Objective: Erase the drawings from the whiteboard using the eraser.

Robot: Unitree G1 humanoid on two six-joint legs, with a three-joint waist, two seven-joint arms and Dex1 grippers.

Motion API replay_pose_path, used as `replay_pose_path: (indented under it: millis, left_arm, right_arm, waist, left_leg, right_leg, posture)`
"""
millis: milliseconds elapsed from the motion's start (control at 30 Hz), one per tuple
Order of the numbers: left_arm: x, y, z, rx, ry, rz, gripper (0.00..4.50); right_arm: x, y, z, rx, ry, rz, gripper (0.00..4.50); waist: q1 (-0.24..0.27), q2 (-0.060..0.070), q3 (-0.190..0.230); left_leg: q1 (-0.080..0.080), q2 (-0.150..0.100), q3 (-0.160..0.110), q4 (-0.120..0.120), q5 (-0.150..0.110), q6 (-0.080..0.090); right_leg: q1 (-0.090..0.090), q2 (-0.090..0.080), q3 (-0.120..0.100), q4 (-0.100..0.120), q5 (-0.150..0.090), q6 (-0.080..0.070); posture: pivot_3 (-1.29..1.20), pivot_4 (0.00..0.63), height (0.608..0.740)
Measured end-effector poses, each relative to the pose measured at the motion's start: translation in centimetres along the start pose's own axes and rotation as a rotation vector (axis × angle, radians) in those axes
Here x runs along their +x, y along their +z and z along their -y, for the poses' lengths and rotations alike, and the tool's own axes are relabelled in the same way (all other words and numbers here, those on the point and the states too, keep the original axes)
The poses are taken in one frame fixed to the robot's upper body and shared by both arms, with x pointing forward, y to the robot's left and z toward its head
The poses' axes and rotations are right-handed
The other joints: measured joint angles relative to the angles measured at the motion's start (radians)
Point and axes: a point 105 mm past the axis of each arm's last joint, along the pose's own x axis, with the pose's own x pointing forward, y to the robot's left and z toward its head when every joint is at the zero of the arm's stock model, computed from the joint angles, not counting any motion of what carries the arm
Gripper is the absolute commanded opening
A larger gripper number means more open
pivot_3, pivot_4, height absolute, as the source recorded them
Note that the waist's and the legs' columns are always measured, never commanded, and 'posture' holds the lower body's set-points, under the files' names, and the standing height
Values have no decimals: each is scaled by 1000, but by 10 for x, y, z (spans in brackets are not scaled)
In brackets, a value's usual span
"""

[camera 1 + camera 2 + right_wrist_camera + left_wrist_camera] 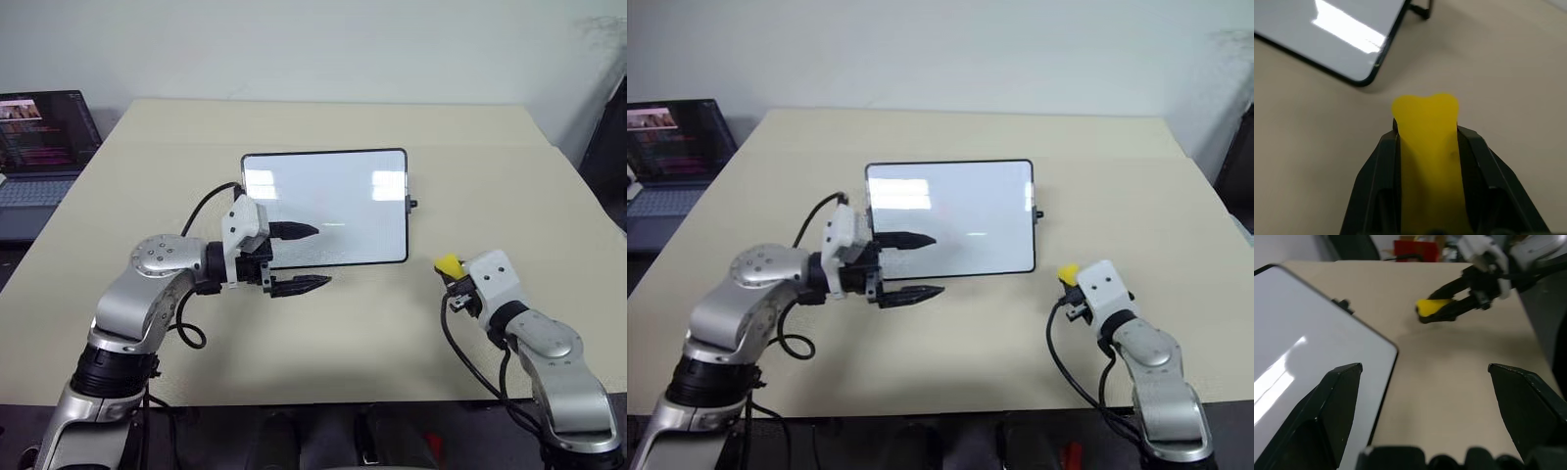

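The whiteboard (333, 208) stands propped up near the middle of the tan table (323, 333), and its glossy face looks clean: no red drawings can be made out on it, only window glare and a faint short streak near the middle. The right gripper (1425, 137) is clamped tight on the eraser (449, 264), the yellow block pinched so hard between the black fingers that its tip bulges past them; it hangs over the bare table just off the board's near right corner. The left gripper (299, 259) stands wide apart, holding nothing, with one finger over the board's near left part and the other over the table just in front of the frame. A laptop (39, 157) sits off the table's far left corner. The task looks done or nearly so, and the main risks are small ones. If the eraser is let go from this height it could bounce or roll toward the table edge. If the left hand drops or sweeps sideways, its finger could catch the frame and shove the board. Any faint residue hidden by the glare would be missed.
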Motion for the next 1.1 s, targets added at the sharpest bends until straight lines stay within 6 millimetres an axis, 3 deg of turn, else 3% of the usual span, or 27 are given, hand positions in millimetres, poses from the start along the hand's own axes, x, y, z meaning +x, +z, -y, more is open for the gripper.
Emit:
replay_pose_path:
  millis: [233, 400, 600, 900, 1033, 1100]
  left_arm:
    - [31, -1, 16, 63, -219, 39, 4500]
    - [47, 3, 16, 99, -255, 84, 4500]
    - [53, 3, 14, 128, -270, 96, 4500]
    - [61, 0, 14, 168, -263, 83, 4500]
    - [61, -4, 9, 175, -228, 63, 4500]
    - [61, -5, 6, 173, -197, 61, 4500]
  right_arm:
    - [10, -14, 13, 146, -130, -30, 1201]
    - [17, -26, 20, 250, -165, -57, 1201]
    - [24, -27, 20, 296, -152, -55, 1201]
    - [25, -34, 22, 331, -153, -73, 4289]
    - [24, -31, 23, 347, -152, -59, 4439]
    - [20, -19, 25, 348, -154, -9, 4439]
  waist:
    - [5, 0, 0]
    - [5, 0, 0]
    - [5, 0, 0]
    - [5, 0, 0]
    - [5, 1, 0]
    - [4, 1, 0]
  left_leg:
    - [-1, -2, 1, 1, 0, 0]
    - [-2, -1, 1, 0, 0, 0]
    - [-2, -1, 0, 0, 0, 0]
    - [-2, -1, 0, 0, 0, 0]
    - [-2, -1, 0, 0, 0, 0]
    - [-2, -1, 0, 0, 0, 0]
  right_leg:
    - [1, 0, 1, -2, 0, 0]
    - [1, 0, 1, -2, 0, 0]
    - [1, 0, 1, -2, 0, 0]
    - [1, 0, 1, -2, 0, 0]
    - [1, 0, 1, -2, 0, 0]
    - [1, 0, 1, -2, 0, 0]
  posture:
    - [0, 150, 740]
    - [0, 150, 740]
    - [0, 150, 740]
    - [0, 150, 740]
    - [0, 150, 740]
    - [0, 150, 740]
